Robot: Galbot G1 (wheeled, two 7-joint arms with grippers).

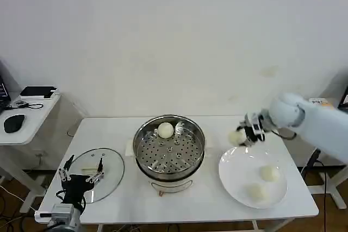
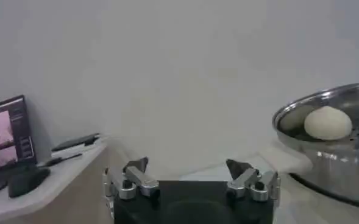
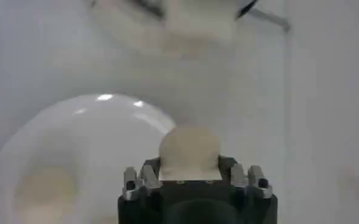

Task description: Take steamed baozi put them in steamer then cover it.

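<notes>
The steel steamer stands mid-table with one baozi on its perforated tray; the left wrist view shows that same baozi inside the steamer's rim. My right gripper hangs in the air between the steamer and the white plate, shut on a baozi. Two more baozi lie on the plate. My left gripper hangs open, empty, high at the front left over the glass lid.
The glass lid lies flat on the table left of the steamer. A side desk with a mouse and phone stands at the far left. Bare tabletop runs behind the plate.
</notes>
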